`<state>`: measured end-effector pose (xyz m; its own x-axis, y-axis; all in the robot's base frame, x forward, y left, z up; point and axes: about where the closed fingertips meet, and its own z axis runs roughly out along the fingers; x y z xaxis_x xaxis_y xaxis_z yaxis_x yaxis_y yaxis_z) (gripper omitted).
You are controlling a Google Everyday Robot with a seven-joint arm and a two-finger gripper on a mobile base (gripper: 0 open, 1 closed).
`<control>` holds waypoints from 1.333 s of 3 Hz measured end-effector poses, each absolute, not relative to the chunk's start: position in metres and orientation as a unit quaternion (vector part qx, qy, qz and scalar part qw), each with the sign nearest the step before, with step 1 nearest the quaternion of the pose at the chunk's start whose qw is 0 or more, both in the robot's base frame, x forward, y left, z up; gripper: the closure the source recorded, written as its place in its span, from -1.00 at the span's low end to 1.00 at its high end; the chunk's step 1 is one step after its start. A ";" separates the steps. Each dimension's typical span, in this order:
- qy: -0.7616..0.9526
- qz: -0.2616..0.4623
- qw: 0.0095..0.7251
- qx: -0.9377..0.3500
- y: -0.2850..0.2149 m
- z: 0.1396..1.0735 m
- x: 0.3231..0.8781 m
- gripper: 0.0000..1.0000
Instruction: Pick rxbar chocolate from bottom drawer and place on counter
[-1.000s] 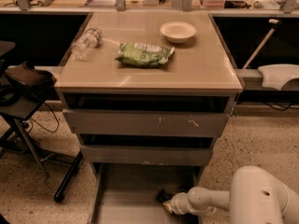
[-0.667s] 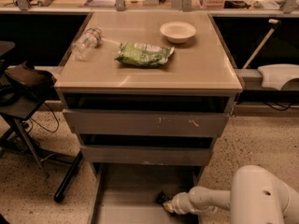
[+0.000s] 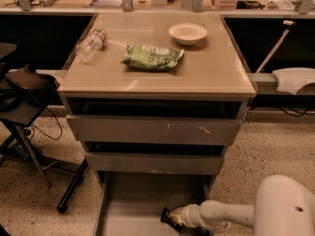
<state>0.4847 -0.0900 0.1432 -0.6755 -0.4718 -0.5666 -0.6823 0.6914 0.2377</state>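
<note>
The bottom drawer [image 3: 133,205] is pulled out at the foot of the grey cabinet, showing its plain grey floor. My gripper [image 3: 177,217] reaches into it from the lower right on a white arm [image 3: 221,213]. The rxbar chocolate [image 3: 170,215], a small black wrapper with pale lettering, sits right at the gripper's tip above the right side of the drawer floor. The arm's end hides part of the bar. The tan counter [image 3: 206,73] tops the cabinet.
On the counter lie a green snack bag [image 3: 152,56], a white bowl [image 3: 187,33] and a clear plastic bottle [image 3: 90,44] on its side. The two upper drawers [image 3: 152,129] stand slightly open. A black chair and stand [image 3: 24,87] are at the left.
</note>
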 end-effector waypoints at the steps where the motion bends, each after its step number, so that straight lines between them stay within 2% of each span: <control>1: 0.852 0.161 0.358 -0.346 -0.099 0.251 0.515 1.00; 2: 0.818 0.094 0.466 -0.323 -0.118 0.381 0.530 1.00; 3: 0.798 0.030 0.534 -0.277 -0.138 0.496 0.513 1.00; 4: 0.791 -0.020 0.561 -0.242 -0.136 0.575 0.475 1.00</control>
